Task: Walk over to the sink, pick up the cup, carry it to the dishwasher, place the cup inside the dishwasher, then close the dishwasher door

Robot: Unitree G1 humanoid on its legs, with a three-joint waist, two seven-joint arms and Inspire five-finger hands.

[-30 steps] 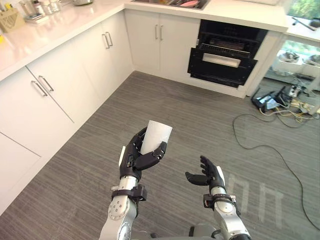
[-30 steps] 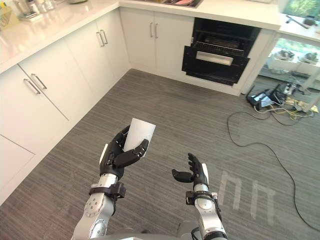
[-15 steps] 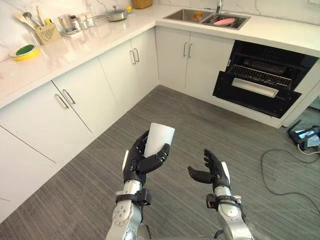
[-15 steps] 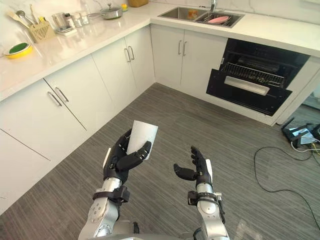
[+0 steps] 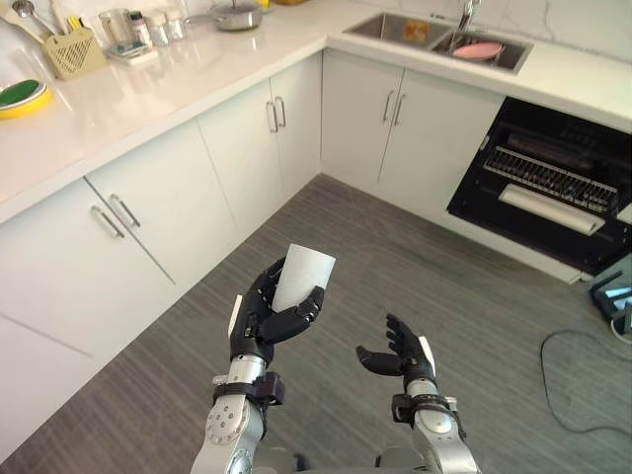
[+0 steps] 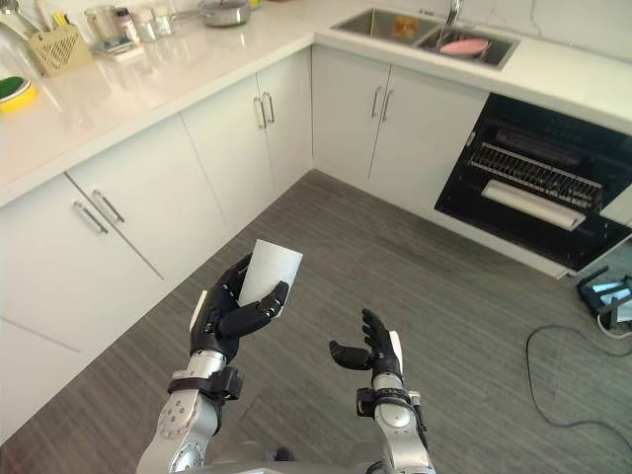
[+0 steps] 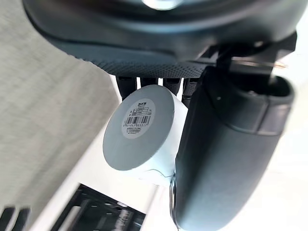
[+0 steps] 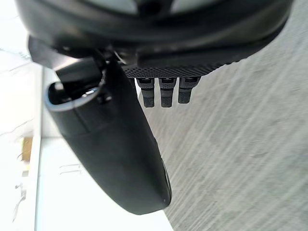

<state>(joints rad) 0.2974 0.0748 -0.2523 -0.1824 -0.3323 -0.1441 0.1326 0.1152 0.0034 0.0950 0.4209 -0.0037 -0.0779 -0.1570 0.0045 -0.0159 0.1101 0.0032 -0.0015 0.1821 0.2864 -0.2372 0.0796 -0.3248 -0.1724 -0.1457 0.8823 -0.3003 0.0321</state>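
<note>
The white tabletop (image 5: 148, 89) runs along the wall and turns the corner to the sink (image 5: 425, 28). Below it, on the right side, the dishwasher (image 5: 548, 183) stands with its door folded down and its rack visible. The robot is on the grey floor (image 5: 474, 296), well apart from both. I judge that the first part is done, because the cup (image 5: 304, 275) is already off the sink and in a hand. What is left is the walk to the dishwasher, putting the cup inside and closing the door. The left hand (image 5: 259, 321) is raised in front of the body, its fingers and thumb curled round the white cup, which is nearly upright. The right hand (image 5: 403, 357) is about level beside it, with fingers relaxed and apart, holding nothing.
</note>
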